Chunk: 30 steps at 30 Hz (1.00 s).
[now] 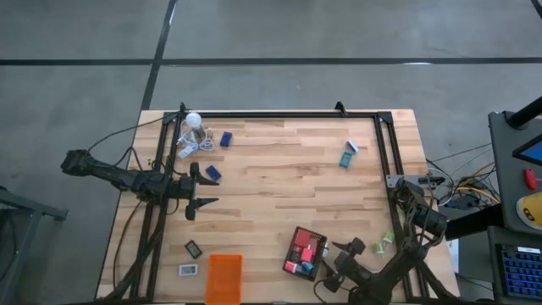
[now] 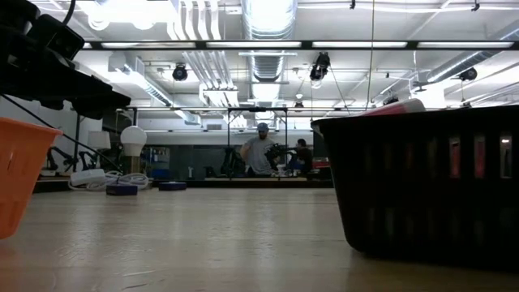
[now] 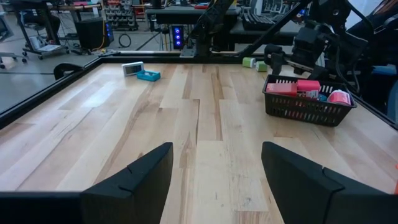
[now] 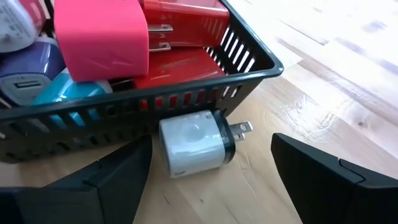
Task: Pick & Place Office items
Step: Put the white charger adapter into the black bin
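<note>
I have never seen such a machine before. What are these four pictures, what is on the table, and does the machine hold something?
This is a robot with two dark arms working at a wooden table. Each arm ends in a two-finger hand. One picture looks straight down from above, one looks level across the table top, and two come from cameras on the arms' wrists.

The left hand is open over bare wood and holds nothing. The right hand is open too, beside a black basket that already contains pink and red items. A white plug adapter lies on the table against the basket's wall, between the right hand's fingers, not gripped.

Elsewhere lie an orange tray, dark blue blocks and a teal box.
</note>
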{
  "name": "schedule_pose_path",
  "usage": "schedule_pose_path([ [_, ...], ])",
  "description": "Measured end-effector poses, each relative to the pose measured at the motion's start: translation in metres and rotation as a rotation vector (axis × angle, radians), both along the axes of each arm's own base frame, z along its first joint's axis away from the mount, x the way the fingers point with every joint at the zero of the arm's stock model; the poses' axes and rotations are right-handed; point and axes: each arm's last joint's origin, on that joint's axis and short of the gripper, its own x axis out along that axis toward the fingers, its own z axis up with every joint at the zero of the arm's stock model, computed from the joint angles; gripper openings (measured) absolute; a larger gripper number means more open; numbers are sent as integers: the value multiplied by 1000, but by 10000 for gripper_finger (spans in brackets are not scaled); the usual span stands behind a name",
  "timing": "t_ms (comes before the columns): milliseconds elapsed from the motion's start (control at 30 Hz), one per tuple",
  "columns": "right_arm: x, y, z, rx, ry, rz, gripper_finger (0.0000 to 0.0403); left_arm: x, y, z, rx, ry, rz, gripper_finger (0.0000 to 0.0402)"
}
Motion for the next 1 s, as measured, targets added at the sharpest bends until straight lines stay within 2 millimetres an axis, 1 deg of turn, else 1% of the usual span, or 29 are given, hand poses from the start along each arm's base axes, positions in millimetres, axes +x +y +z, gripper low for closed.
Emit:
schedule_pose_path([
  [267,6,-3,-1,-1,9,-4,326,0,0,0,0,0,0,252],
  [633,7,-4,-1,13,23,-16,324,0,0,0,0,0,0,252],
  [767,7,-3,-2,24,34,-22,303,0,0,0,0,0,0,252],
  [1000,7,-3,-2,24,34,-21,239,0,0,0,0,0,0,253],
])
